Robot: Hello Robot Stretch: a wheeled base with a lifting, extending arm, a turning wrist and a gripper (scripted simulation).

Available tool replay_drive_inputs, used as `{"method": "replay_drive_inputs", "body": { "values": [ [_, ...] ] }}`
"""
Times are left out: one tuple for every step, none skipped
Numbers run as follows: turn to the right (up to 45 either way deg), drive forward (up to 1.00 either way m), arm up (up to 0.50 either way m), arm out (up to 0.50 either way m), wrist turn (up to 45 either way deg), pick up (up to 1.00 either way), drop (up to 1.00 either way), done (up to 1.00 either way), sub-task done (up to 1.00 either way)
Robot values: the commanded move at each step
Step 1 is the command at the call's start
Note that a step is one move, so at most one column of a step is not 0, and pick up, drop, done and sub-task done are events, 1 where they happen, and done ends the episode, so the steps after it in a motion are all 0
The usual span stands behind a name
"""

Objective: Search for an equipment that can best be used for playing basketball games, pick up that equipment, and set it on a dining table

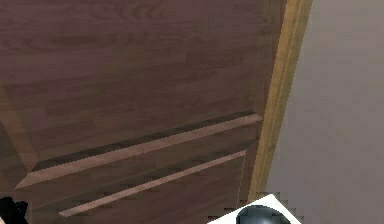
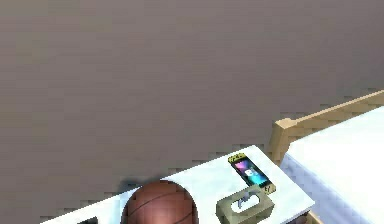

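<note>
Arm side view: you see the basketball, brown-orange with dark seams, sitting on a white tabletop at the picture's bottom edge; its lower part is cut off by the frame. Just right of the ball stands a small tan box with a slot in its top. Beyond the box, near the table's far corner, lies a flat dark phone-like slab with a coloured face. Ball and box sit close together; you cannot tell whether they touch. To the right of the table, a light wooden bed frame with a white mattress. Behind everything, a plain grey-brown wall.

Forward view: a dark brown panelled door with two slanting raised strips, close up. A light wooden door frame runs along its right side, then pale wall. At the bottom right, a corner of a white surface bearing a dark rounded shape, too cut off to name.

Gripper: you cannot tell its state from these pictures.
</note>
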Motion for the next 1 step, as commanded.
{"method": "replay_drive_inputs", "body": {
  "values": [
    [0.0, 0.00, 0.00, 0.00, 0.0, 1.00, 0.00, 0.00, 0.00]
  ]
}}
